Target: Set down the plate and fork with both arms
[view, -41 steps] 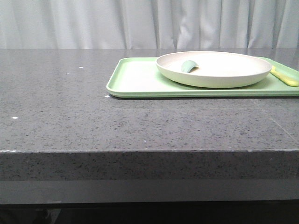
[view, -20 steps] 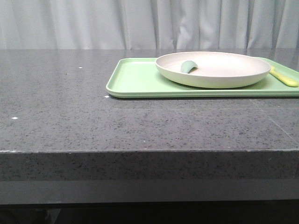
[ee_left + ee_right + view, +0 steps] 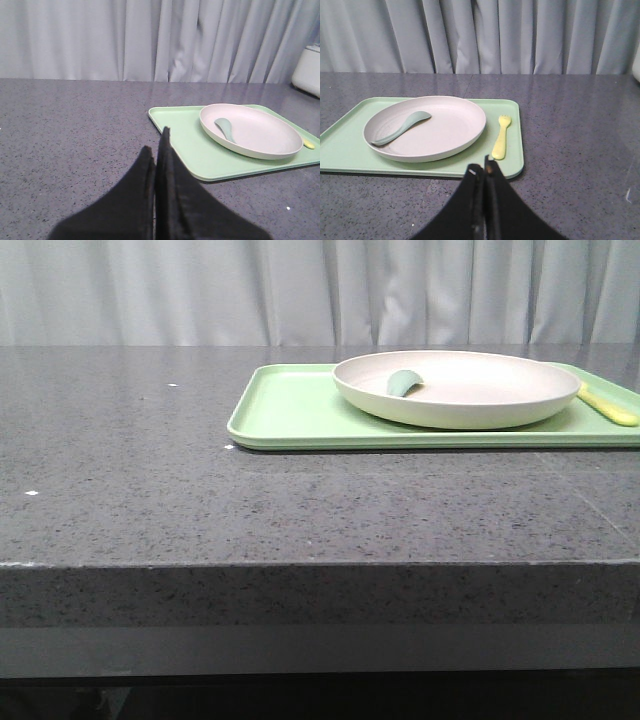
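The cream plate [image 3: 455,388] sits on a light green tray [image 3: 290,415] at the right of the grey table; it also shows in the left wrist view [image 3: 250,131] and the right wrist view [image 3: 427,127]. The pale yellow fork [image 3: 610,408] lies on the tray to the right of the plate, seen whole in the right wrist view [image 3: 501,137]. My left gripper [image 3: 156,142] is shut and empty, short of the tray's near left corner. My right gripper [image 3: 481,169] is shut and empty, short of the tray's near edge by the fork. Neither gripper shows in the front view.
A muted green spoon [image 3: 400,127] lies inside the plate. A white appliance [image 3: 307,70] stands at the far right of the table. Grey curtains hang behind the table.
The plate and tray have stayed in place in the front view; my right gripper has moved level, while my left gripper has stayed still.
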Available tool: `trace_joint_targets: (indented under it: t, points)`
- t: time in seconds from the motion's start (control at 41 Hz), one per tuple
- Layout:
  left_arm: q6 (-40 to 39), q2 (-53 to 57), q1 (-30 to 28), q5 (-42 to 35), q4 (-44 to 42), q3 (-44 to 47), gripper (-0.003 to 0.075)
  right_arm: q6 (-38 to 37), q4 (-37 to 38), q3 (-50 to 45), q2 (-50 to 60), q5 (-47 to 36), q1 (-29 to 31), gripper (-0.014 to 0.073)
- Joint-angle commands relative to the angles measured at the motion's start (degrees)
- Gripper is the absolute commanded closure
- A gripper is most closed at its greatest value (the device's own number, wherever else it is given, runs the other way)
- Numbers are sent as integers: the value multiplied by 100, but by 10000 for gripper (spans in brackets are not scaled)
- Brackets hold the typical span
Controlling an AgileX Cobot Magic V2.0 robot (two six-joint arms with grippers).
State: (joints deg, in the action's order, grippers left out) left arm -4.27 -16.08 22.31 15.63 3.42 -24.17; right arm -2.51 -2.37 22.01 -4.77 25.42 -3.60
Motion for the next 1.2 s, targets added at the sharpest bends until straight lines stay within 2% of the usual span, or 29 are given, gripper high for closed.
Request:
trace_joint_targets:
  t: [0.0, 0.756, 0.902, 1.0, 1.171]
  points:
    - [2, -42, -2, -467, 8, -150, 738, 50, 62, 143, -66, -515, 6, 661]
    - [2, -42, -2, -467, 8, -150, 738, 50, 62, 143, -66, -515, 6, 661]
    - [2, 89, -12, -755, -5, 242, 738, 50, 62, 143, -66, -515, 6, 661]
    - [2, 462, -207, -994, -47, 716, 738, 50, 62, 143, -66, -515, 6, 661]
    - [2, 1400, -1027, -1069, -47, 1595, 738, 50, 62, 143, -66, -515, 6, 661]
